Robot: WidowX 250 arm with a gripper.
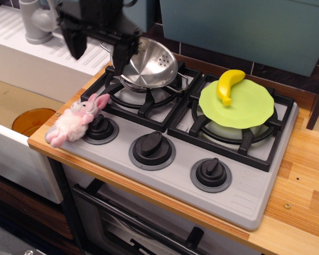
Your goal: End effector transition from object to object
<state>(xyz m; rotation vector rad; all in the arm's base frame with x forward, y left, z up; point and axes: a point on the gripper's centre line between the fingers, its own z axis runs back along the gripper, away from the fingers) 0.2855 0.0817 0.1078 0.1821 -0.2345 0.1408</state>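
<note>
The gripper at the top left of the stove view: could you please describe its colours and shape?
The gripper has two black, flat, blocky fingers hanging from a wide dark grey-teal housing, which runs off the top edge of the frame. No cables or markings are discernible; the upper part is slightly blurred.

Robot arm enters from top left of frame, dark housing cut off by upper edge. Gripper [98,50] hangs downward, two black fingers [74,45] spread wide apart — jaws parted, nothing between them. Left finger straight and vertical; right finger slightly lower, blunt tip pointing down. Wrist and upper links out of view — only end section visible.
</note>
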